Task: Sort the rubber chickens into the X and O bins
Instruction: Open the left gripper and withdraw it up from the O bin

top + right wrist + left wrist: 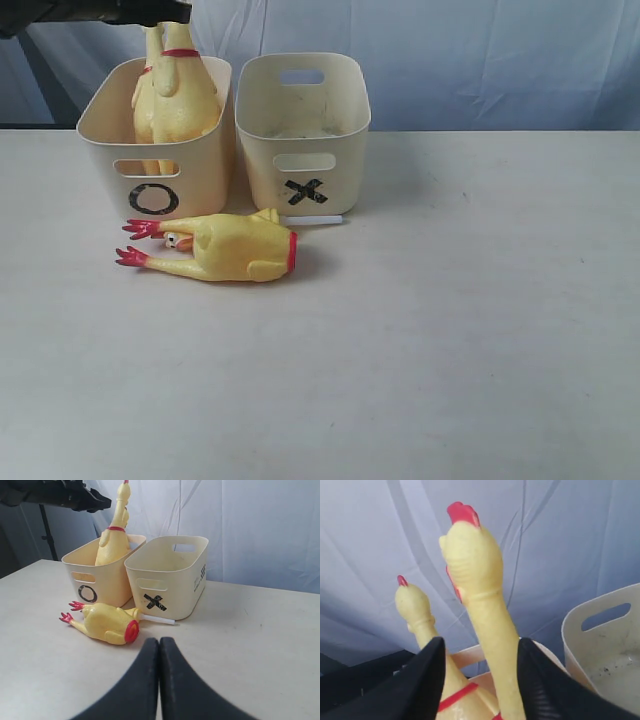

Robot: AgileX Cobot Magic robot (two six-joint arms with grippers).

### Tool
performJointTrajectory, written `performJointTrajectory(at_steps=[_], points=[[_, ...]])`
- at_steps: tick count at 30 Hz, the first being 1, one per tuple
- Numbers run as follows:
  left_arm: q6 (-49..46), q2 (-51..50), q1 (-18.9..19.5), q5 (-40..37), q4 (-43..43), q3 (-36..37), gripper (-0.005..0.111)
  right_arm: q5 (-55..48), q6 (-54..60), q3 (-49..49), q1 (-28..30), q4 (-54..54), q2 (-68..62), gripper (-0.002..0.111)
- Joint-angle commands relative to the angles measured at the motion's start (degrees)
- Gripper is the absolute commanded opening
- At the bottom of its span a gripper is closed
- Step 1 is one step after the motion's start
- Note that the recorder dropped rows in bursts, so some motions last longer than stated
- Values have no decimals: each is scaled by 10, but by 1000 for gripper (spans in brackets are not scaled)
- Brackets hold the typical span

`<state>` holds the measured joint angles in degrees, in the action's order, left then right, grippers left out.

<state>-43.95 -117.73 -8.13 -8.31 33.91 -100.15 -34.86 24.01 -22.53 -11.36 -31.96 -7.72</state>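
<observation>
Two long rubber chickens stand upright, heads up, in the O bin. In the left wrist view the nearer neck runs between the fingers of my open left gripper, close against one finger with a gap to the other. The second chicken stands just behind it. A shorter chicken lies on its side on the table in front of the O bin. The X bin next to it holds no chicken. My right gripper is shut and empty, high over the table, facing both bins.
A thin white stick lies on the table against the front of the X bin. The left arm hangs over the O bin. A pale cloth backdrop hangs behind the table.
</observation>
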Motion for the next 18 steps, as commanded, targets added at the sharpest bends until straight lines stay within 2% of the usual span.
performJointTrajectory(at_steps=[1,4,10,15,18], points=[[5,21,6,-67,-85,0,44,8,4,-3,-1,1,1,0],[24,22,6,-117,-151,0,44,8,4,-3,-1,1,1,0],[99,36,6,-168,-270,0,44,8,4,-3,-1,1,1,0],[136,60,6,-210,-320,0,42,8,4,-3,-1,1,1,0],[140,77,6,-228,-321,0,42,8,4,-3,-1,1,1,0]])
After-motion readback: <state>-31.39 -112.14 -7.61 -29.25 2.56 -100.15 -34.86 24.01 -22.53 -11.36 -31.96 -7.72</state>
